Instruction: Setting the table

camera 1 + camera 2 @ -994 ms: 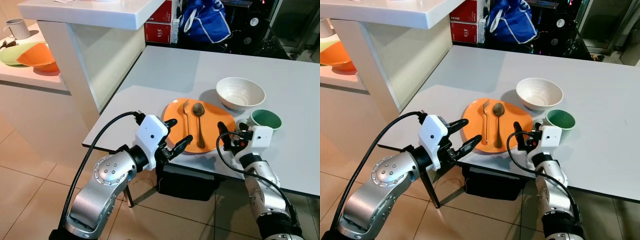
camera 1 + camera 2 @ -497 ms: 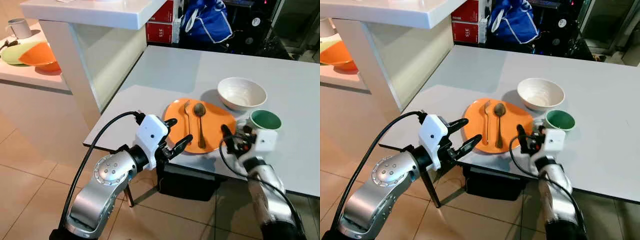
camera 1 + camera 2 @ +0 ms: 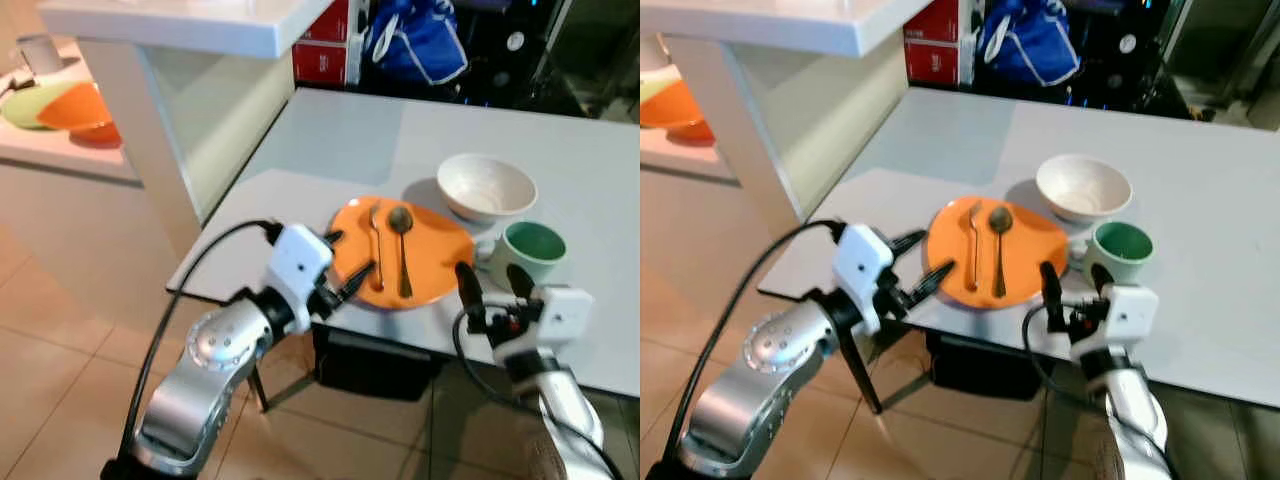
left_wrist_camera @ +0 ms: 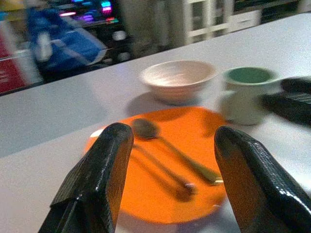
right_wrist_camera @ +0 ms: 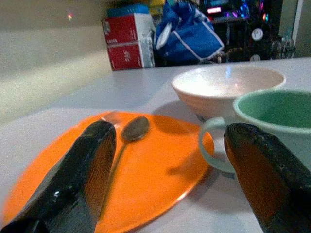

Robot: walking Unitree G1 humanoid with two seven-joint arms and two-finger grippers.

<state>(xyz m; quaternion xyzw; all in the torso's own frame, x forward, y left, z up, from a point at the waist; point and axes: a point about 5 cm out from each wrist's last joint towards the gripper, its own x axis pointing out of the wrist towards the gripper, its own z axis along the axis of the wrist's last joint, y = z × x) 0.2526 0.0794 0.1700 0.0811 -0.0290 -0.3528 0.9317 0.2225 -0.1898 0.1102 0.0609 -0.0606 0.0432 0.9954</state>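
- Left gripper [image 3: 345, 265]: fingers spread, holding nothing, at the table's [image 3: 320, 150] near edge beside the orange plate [image 3: 425, 275].
- Right gripper [image 3: 492, 283]: jaws wide, empty, near the green mug [image 3: 532, 248].

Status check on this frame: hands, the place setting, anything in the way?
Left hand open at orange plate's near-left rim. Right hand open, empty, just short of green mug. Fork and spoon on plate, white bowl behind. No obstruction seen.

Silver arms, white wrist housings, black cables and black jaws.
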